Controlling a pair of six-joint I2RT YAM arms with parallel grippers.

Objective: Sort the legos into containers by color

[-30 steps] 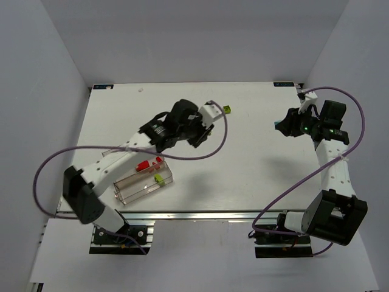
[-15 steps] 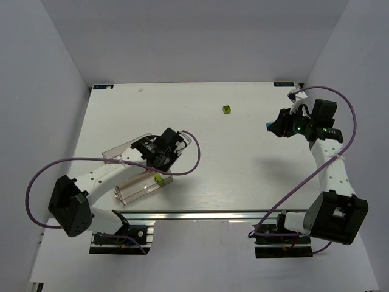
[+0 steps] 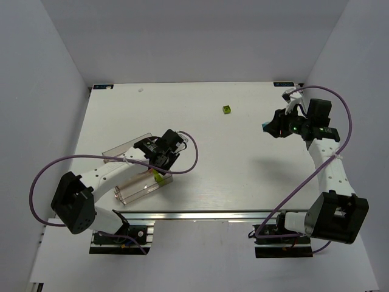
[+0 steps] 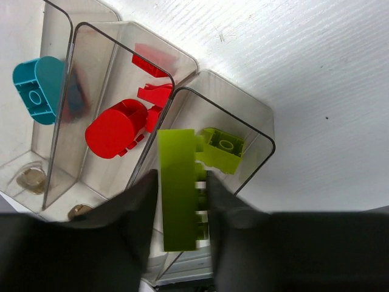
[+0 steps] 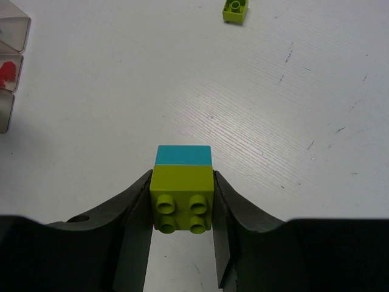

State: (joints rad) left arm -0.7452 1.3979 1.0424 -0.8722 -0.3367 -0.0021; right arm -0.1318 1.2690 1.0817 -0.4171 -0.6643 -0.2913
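White tabletop [image 3: 243,164] covers the floor of the enclosure, with pale walls on three sides. At its near left stand the containers [image 3: 130,191], three joined clear troughs. In the left wrist view, the first trough holds a cyan brick [image 4: 37,88]. The middle one holds a cluster of red pieces [image 4: 115,128]. The third, next to open tabletop, holds a small lime brick [image 4: 222,149].

The left end effector [image 4: 180,207] is letting go of a long lime brick [image 4: 176,182], its fingers opening from the two long sides. This brick hangs over the third trough and overlaps the wall shared with the red trough.

Farther right, toward the far edge, a loose lime brick [image 3: 227,109] sits alone on the tabletop.

At the right, the right end effector [image 5: 182,182] grips a lime-and-cyan stack [image 5: 182,207]. The lime part is nearest the wrist camera and the cyan part is joined behind it. The stack is over bare tabletop, well apart from the containers.
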